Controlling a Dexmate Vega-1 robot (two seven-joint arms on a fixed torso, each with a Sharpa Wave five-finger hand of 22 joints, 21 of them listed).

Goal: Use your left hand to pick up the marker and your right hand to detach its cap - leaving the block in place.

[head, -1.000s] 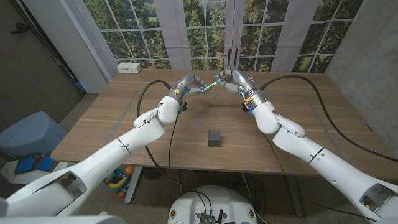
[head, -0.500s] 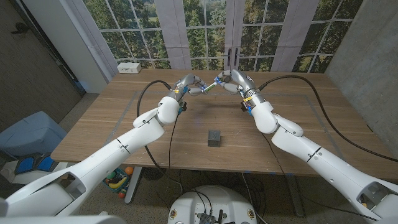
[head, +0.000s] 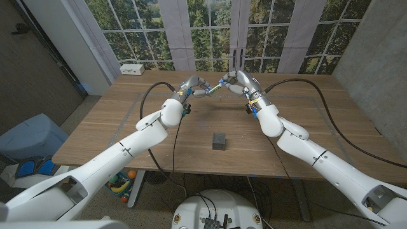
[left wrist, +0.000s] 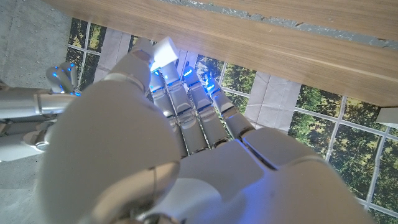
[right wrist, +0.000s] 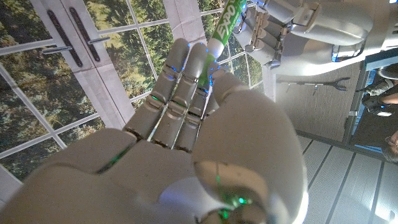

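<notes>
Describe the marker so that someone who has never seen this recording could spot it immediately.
Look at the far middle of the wooden table, where the left hand and the right hand meet above it. The slim green-and-white marker bridges them, one end gripped in each hand. Unlike the small dark grey block resting nearer on the table, it is held in the air.

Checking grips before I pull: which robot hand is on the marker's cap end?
The right robot hand: it grips one end of the green marker, apparently the cap, while the left robot hand holds the other.
</notes>
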